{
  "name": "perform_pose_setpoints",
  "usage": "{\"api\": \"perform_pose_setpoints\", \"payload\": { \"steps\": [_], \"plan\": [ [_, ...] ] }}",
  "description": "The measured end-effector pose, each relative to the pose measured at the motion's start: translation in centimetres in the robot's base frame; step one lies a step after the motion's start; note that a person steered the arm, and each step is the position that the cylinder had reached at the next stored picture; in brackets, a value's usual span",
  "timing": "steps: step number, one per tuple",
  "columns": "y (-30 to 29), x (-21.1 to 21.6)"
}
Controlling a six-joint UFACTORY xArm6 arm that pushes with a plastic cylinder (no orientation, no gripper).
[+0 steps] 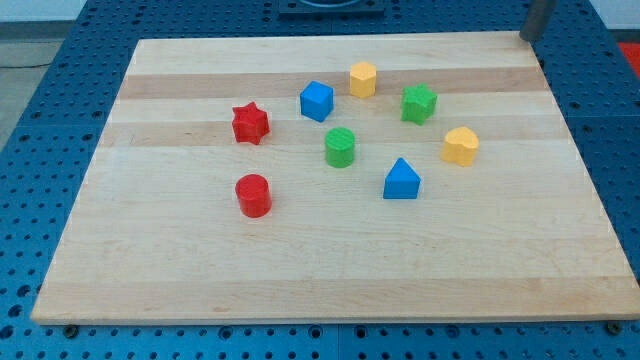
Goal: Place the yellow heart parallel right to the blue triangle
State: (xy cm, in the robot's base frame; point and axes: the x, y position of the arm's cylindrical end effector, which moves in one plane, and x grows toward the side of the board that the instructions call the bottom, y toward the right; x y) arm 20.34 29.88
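Your rod enters at the view's top right corner, and what seems to be my tip (527,36) sits just past the board's (300,270) far edge, well apart from every block. There are no jaws here to open or close; the rod holds nothing and touches nothing.

The yellow heart (461,146) lies towards the view's right, and the blue triangle (401,180) is just below and to its left, the two near each other but not touching. So the heart is already right of the triangle, only set higher in the view; the job, as I judge it, is mostly to bring it down level with the triangle. That calls for a push from the heart's top side, and your tip's parked spot above it suits that approach.

The green star (419,103) stands just above and left of the heart, so you want to come in on its right. The yellow hexagon (362,79), blue cube (316,101), green cylinder (340,147), red star (250,124) and red cylinder (253,195) sit further left, out of the way.
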Motion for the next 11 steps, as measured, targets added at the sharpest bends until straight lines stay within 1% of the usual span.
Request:
{"api": "perform_pose_setpoints", "payload": {
  "steps": [1,2,3,4,5,6,8,10,11],
  "plan": [
    [-0.7,0.3],
    [-4.4,4.2],
    [-6.8,9.5],
    [-8.9,13.7],
    [-13.3,14.6],
    [-16.2,15.9],
    [-16.1,19.8],
    [-14.7,20.9],
    [-12.3,20.9]
  ]
}}
